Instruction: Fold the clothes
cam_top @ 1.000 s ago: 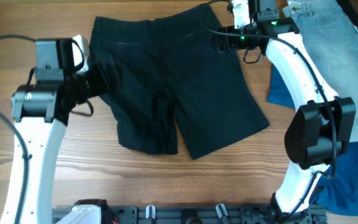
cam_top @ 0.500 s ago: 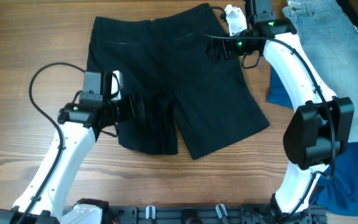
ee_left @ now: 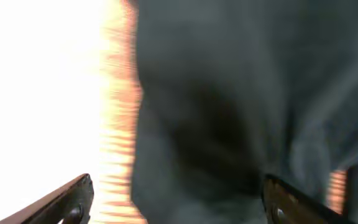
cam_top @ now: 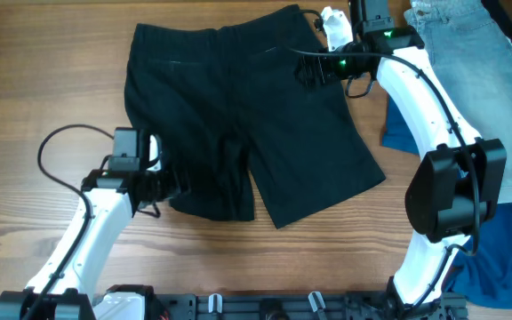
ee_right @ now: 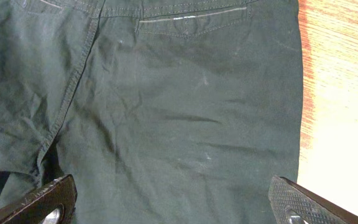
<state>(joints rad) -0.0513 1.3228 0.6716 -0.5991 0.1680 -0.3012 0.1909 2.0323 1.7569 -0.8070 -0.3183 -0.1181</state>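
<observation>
The black shorts lie spread flat on the wooden table, waistband at the far side, both legs toward the near side. My left gripper is open at the outer edge of the left leg near its hem. In the blurred left wrist view the left gripper straddles the edge of the black fabric. My right gripper is open above the shorts' upper right part, near the waistband. In the right wrist view the right gripper hangs wide over the fabric, below a back pocket welt.
Light blue denim shorts lie at the far right, over a dark blue garment that reaches the near right corner. A black rail runs along the table's near edge. Bare wood lies left of the shorts.
My left arm has swung toward the near side, from beside the shorts' left edge down to the left leg's hem. My right gripper shifted slightly left, then held still.
</observation>
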